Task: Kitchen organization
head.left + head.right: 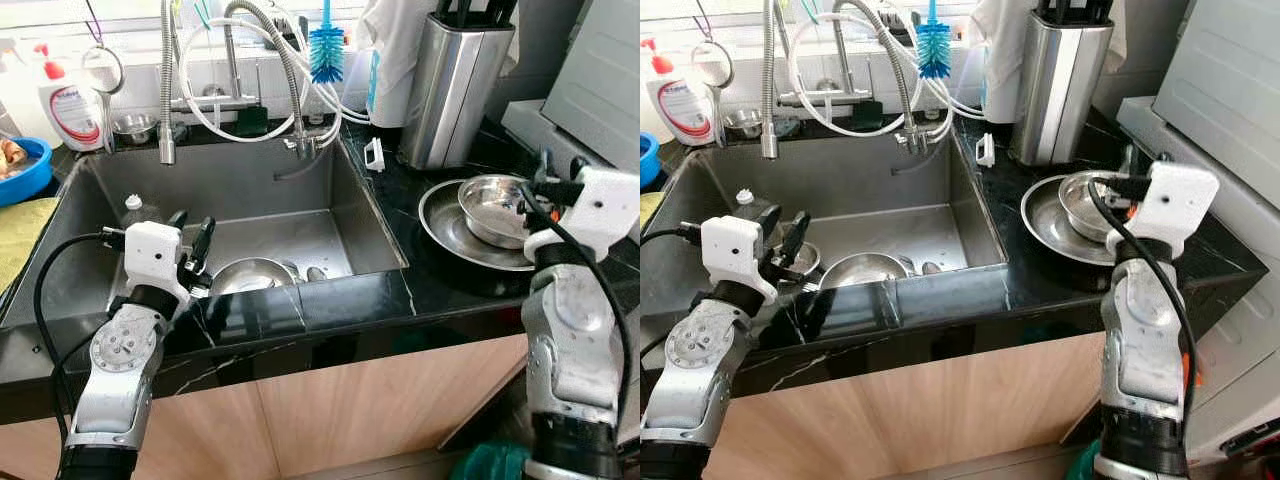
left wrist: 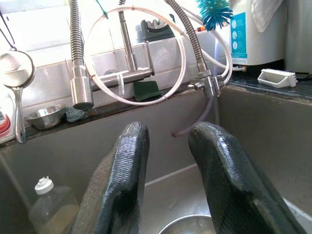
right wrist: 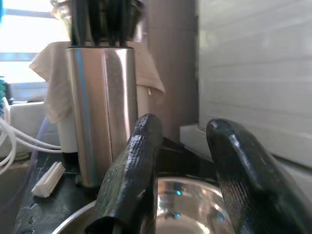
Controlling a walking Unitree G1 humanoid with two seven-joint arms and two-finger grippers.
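Black marble counter [image 1: 300, 310] frames a steel sink [image 1: 230, 200] beneath a window, with a soap bottle [image 1: 70, 105] at far left. Over the sink's near left corner, the left end effector [image 1: 192, 245] hovers with fingers [image 2: 122, 180] narrowly apart and empty, above a steel bowl [image 1: 250, 275] lying in the basin beside a small plastic bottle [image 2: 51, 207]. To the right stands a knife block [image 1: 455, 85]. At far right, the right end effector [image 1: 550, 170] hangs slightly parted and empty over a second bowl [image 1: 490, 205] resting in a steel plate [image 1: 450, 235].
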